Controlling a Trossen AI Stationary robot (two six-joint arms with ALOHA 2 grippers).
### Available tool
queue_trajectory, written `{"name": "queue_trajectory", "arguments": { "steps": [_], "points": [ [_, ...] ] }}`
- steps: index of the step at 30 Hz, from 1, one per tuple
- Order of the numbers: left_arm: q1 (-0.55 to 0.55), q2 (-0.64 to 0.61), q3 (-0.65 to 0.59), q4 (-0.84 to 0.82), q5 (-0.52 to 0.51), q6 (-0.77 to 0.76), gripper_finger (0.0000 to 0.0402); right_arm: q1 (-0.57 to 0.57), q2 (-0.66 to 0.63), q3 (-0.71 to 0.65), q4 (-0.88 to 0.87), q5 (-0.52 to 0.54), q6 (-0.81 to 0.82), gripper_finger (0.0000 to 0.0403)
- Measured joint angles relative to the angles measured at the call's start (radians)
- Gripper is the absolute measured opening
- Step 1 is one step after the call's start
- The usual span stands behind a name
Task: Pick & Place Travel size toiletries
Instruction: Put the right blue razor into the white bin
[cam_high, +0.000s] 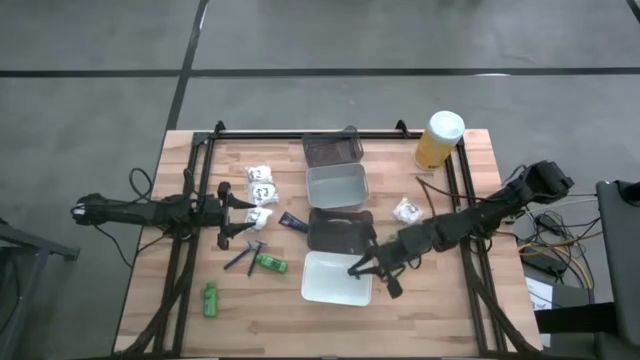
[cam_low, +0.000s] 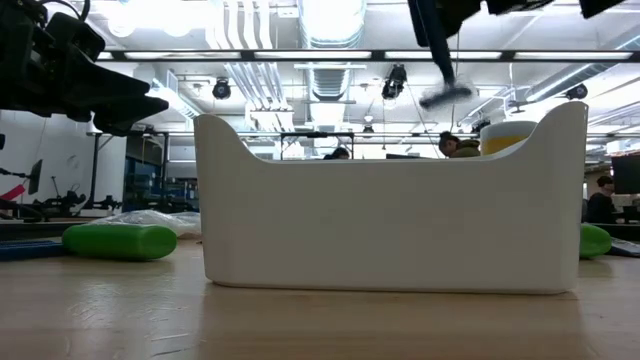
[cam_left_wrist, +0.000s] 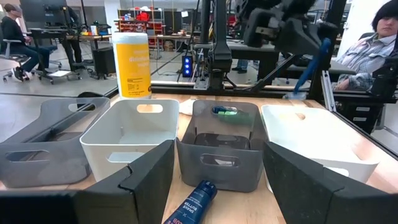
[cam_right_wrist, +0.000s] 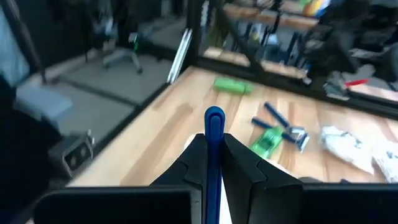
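Right gripper (cam_high: 368, 268) clamped on a slim blue razor (cam_right_wrist: 214, 134), hanging over the near white tray (cam_high: 335, 280), at its right edge, stick pinched between the fingers and pointing down. Left gripper (cam_high: 243, 213) with fingers apart, holding nothing, parked among the loose items left of the tray row, aimed at the small dark tube (cam_left_wrist: 191, 204) just beside the dark grey tray (cam_left_wrist: 217, 155). Scattered on the left of the table: white crinkly packets (cam_high: 260, 180), two green bottles (cam_high: 270, 263) and two more blue razors (cam_high: 242, 256); one more packet (cam_high: 407, 210) right of the trays, near the yellow container (cam_high: 438, 140). Likely risk on release: razor striking the tray's right rim and tipping out onto the wood, since the grip sits close to that edge rather than over the middle. Also possible: a thin stick sticking to one finger on opening and dropping skewed. Safer to shift further over the tray before letting go.
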Motion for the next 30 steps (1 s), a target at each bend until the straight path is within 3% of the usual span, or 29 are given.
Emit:
{"name": "queue_trajectory", "arguments": {
  "steps": [9, 20, 30],
  "points": [
    [0.000, 0.006, 0.000, 0.000, 0.000, 0.000, 0.0250, 0.010, 0.102, 0.129, -0.205, -0.003, -0.096, 0.0023],
    [0.000, 0.009, 0.000, 0.000, 0.000, 0.000, 0.0250, 0.010, 0.231, 0.232, -0.334, -0.091, -0.158, 0.0024],
    [0.000, 0.010, 0.000, 0.000, 0.000, 0.000, 0.0250, 0.009, 0.282, 0.245, -0.367, -0.094, -0.155, 0.0060]
  ]
}}
